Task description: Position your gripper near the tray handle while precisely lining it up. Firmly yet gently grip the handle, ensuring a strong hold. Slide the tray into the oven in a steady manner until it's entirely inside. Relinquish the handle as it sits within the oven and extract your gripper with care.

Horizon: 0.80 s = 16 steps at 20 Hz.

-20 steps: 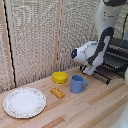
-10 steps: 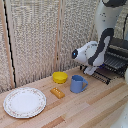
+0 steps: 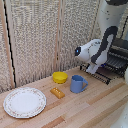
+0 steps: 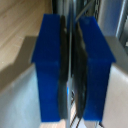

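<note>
We see the white arm bent low, its end effector (image 3: 95,67) at the tray handle (image 3: 98,74); in the wrist view the blue fingers (image 4: 50,65) stand narrow, clamped on the thin dark bar. The black wire tray (image 3: 111,66) projects from the oven (image 3: 120,52). On the wooden counter (image 3: 95,107) beside the tray sit a blue mug (image 3: 77,83), a yellow bowl (image 3: 60,77) and a round patterned plate (image 3: 24,101).

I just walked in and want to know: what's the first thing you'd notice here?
The big white robot arm on the exterior view's right stands out first, its hand down at the black wire tray sticking out of the dark oven. In the wrist view, two blue fingers are pressed close around a thin dark bar. On the wooden table sit a blue mug, a yellow bowl and a white plate.
</note>
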Available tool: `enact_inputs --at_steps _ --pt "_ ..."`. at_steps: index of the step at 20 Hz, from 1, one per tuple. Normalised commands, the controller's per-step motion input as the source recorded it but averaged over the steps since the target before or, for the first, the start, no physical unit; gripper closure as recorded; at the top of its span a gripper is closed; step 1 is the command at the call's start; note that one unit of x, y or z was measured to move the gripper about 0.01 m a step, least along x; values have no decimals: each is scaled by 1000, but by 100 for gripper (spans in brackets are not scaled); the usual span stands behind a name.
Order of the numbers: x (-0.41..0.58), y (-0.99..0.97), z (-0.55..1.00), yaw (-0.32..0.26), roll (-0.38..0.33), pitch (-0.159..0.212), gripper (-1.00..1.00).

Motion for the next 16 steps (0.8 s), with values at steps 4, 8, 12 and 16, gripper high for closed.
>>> enact_inputs --at_steps 4,8,12,16 --pt "0 -517 794 10 39 3 100" --pt "0 -572 670 0 -1 -4 100" --pt "-4 -846 263 -22 0 -17 100" --pt "-36 -983 148 -9 -6 -17 100"
